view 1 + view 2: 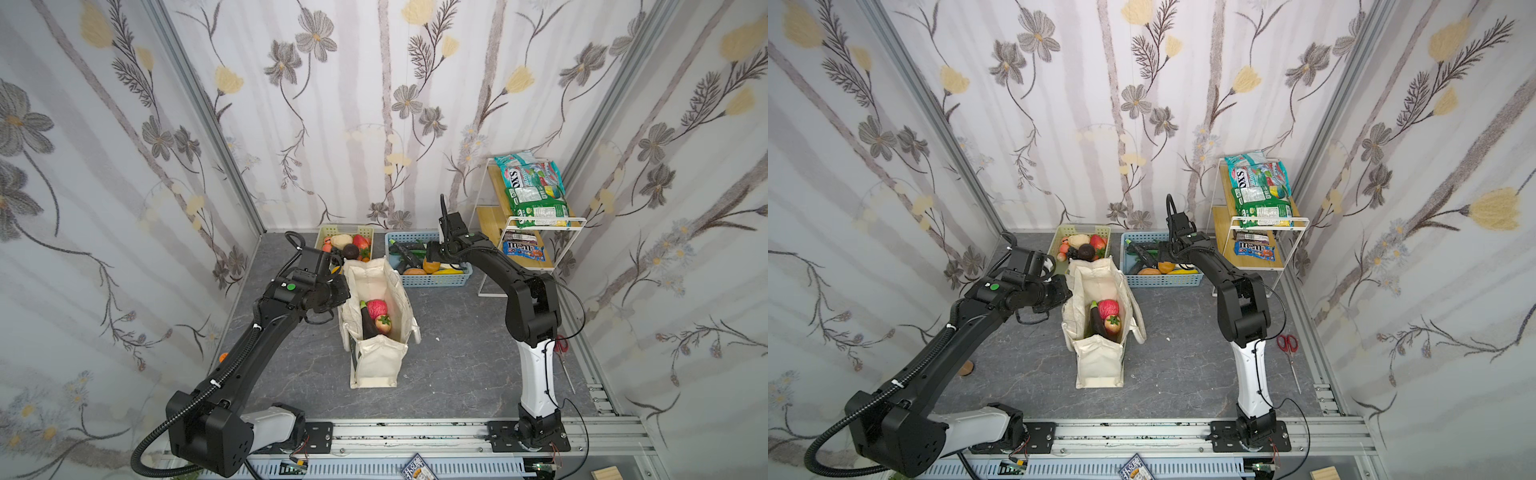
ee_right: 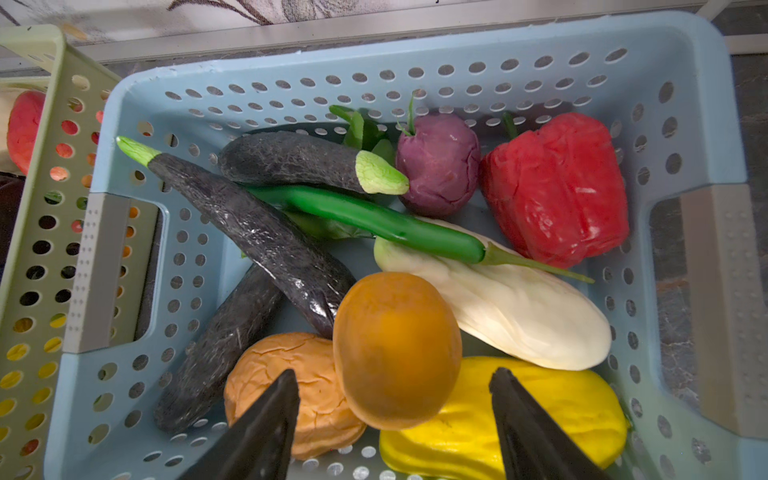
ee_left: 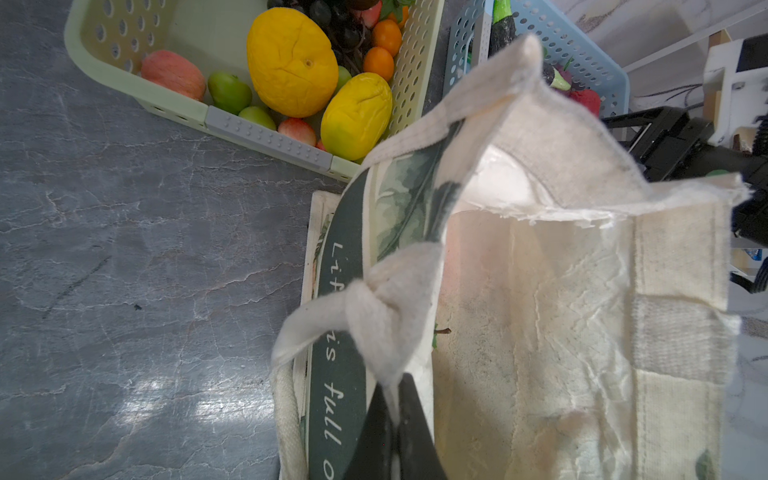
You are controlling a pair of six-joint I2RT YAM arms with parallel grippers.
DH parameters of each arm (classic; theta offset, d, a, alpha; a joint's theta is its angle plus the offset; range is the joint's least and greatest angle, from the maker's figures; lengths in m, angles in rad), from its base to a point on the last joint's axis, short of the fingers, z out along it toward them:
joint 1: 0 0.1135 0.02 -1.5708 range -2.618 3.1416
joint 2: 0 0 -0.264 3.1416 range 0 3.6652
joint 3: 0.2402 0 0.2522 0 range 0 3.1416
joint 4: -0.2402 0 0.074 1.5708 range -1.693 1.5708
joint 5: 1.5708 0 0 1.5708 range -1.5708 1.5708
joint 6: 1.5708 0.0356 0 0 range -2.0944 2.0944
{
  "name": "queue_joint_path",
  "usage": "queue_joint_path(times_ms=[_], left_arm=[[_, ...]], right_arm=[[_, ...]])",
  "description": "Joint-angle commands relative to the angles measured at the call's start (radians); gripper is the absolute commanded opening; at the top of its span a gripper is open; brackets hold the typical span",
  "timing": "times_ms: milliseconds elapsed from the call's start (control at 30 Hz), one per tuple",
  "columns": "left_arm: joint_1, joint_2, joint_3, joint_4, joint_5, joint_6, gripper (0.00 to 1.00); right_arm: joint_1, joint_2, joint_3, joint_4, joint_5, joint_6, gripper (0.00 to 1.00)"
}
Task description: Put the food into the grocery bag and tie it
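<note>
Partly cropped, left fingers pinching strap

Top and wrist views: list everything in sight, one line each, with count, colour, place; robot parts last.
grocery bag: one, cream with dark green band, mid-table, open.
bagged food: three pieces seen, one dark purple, two red, inside the bag.
green basket: one, pale green, behind the bag, holding fruit.
blue basket: one, blue, beside the green one, holding vegetables.
rack: one, white wire with wooden shelves, far right.
snack packets: several, teal, green, blue, on both shelves.
scissors: one pair, red handles, right table edge.
left tool: shut on the bag's knotted strap.
right tool: open, over an orange piece in the blue basket.
</note>
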Motion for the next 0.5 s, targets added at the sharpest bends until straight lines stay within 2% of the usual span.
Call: queue_joint_path(times_ms=[0,467], left_arm=[[0.001,0.001,0.004,0.025,0.008,-0.002,0.0],[-0.007,-0.012,-0.01,0.033,0.006,-0.015,0.0]], right_arm=[[-0.002,0.024,0.029,0.01,-0.01,0.004,0.73],[-0.009,0.118,0.103,-0.014,-0.035,0.0,0.73]])
